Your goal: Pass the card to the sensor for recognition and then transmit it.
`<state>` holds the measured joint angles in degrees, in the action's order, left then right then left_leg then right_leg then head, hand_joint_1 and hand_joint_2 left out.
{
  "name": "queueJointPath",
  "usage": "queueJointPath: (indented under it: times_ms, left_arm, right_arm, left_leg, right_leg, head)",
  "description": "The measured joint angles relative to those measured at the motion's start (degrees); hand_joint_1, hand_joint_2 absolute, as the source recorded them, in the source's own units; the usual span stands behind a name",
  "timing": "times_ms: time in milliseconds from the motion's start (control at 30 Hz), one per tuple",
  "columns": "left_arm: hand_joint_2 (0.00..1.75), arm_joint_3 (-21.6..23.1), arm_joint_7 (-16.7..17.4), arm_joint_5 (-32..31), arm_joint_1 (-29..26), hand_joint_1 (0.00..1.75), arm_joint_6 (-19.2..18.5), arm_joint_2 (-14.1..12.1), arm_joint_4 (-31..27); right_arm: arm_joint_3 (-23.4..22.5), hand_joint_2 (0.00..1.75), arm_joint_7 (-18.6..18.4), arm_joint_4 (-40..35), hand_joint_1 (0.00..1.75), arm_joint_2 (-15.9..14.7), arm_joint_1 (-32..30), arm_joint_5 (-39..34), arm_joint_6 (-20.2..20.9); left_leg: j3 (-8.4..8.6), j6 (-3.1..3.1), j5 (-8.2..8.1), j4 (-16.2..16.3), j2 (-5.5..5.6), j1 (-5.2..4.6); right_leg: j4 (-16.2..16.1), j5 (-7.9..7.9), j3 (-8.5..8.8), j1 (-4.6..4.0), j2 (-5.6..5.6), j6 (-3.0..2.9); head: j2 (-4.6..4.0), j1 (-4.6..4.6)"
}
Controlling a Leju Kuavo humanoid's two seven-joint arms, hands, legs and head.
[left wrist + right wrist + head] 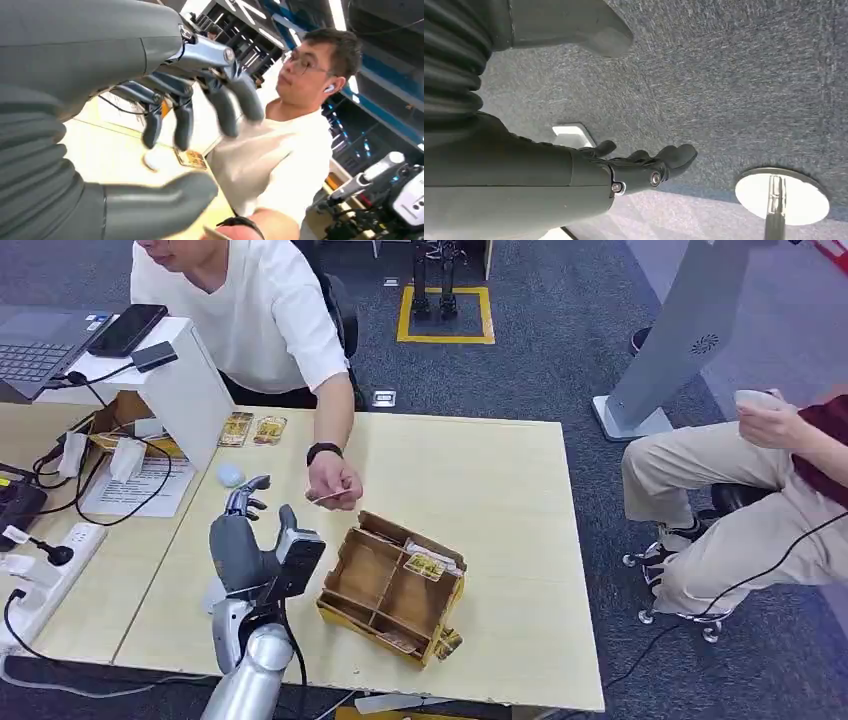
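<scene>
Wooden table (500, 500) is carrying a compartmented cardboard box (392, 585) near its front edge. Left hand (245, 530) is hovering beside that box, fingers spread, grasping nothing. Right hand (644, 165) is hanging over grey carpet, released. Person's hand (335, 483) is pinching the card (328, 496) just beyond the left hand.

The worktop (480, 470) is pale yellow wood. The box (392, 585) is brown cardboard. The left hand (262, 550) is grey and black. A person's shirt (255, 310) is white, with a black watch (323, 450). The floor (540, 360) is dark grey carpet with a yellow square (444, 338).
</scene>
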<state>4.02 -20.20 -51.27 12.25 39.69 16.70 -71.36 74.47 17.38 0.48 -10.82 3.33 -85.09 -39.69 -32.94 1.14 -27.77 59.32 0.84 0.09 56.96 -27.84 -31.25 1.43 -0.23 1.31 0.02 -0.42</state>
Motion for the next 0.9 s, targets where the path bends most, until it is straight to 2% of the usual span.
queueJointPath:
  times_ms: [200,333,467,700,800,900]
  left_arm:
    - [1.75,-0.5,-4.8,5.4,-0.2,0.00,0.0,0.2,-0.3]
    - [1.75,-0.5,-5.9,7.3,-0.2,0.00,0.0,0.3,-0.7]
    - [1.75,-0.5,-7.9,13.2,-0.4,0.00,0.0,0.3,-2.0]
    - [1.75,-0.5,-10.0,12.3,-1.6,0.00,0.0,0.3,-7.2]
    - [1.75,-0.1,-12.5,16.6,-3.2,0.00,0.0,0.1,-11.1]
    - [1.75,0.3,-13.5,18.1,-5.0,0.00,0.2,-0.1,-14.3]
  right_arm:
    - [-0.6,1.75,0.1,0.0,0.00,0.0,-0.1,-0.4,0.0]
    - [-1.4,1.75,0.1,0.0,0.00,0.0,-0.1,-0.6,0.0]
    - [-2.4,1.75,0.2,0.0,0.00,0.0,-0.4,-0.5,0.0]
    - [-2.8,1.75,-0.2,0.0,0.00,-0.2,-0.8,0.3,0.0]
    - [-2.8,1.75,-0.5,0.0,0.00,-0.7,-1.2,0.5,0.0]
    - [-2.8,1.75,-0.6,0.0,0.00,-1.1,-1.7,0.5,0.0]
  left_leg:
    - [0.00,0.00,0.00,0.0,0.00,0.00]
    - [0.00,0.00,0.00,0.0,0.00,0.00]
    - [-0.01,0.00,0.00,0.0,0.00,0.00]
    - [-0.02,0.00,0.00,0.0,0.00,0.00]
    - [-0.01,0.00,-0.01,0.0,-0.01,0.00]
    - [-0.04,0.02,-0.02,0.0,0.03,0.00]
  right_leg:
    - [0.0,0.00,0.00,0.00,0.00,0.00]
    - [0.0,0.00,0.00,0.00,0.01,0.00]
    - [0.0,0.00,0.00,0.00,0.00,0.00]
    - [0.0,0.00,0.00,0.00,0.00,0.00]
    - [0.0,0.00,0.00,0.00,0.01,0.00]
    - [0.0,-0.01,-0.01,0.00,-0.02,0.00]
  head:
    - [0.00,0.00]
    - [-0.02,0.00]
    - [-0.02,0.00]
    - [-0.02,0.00]
    - [-0.02,-0.02]
    - [-0.02,-0.02]
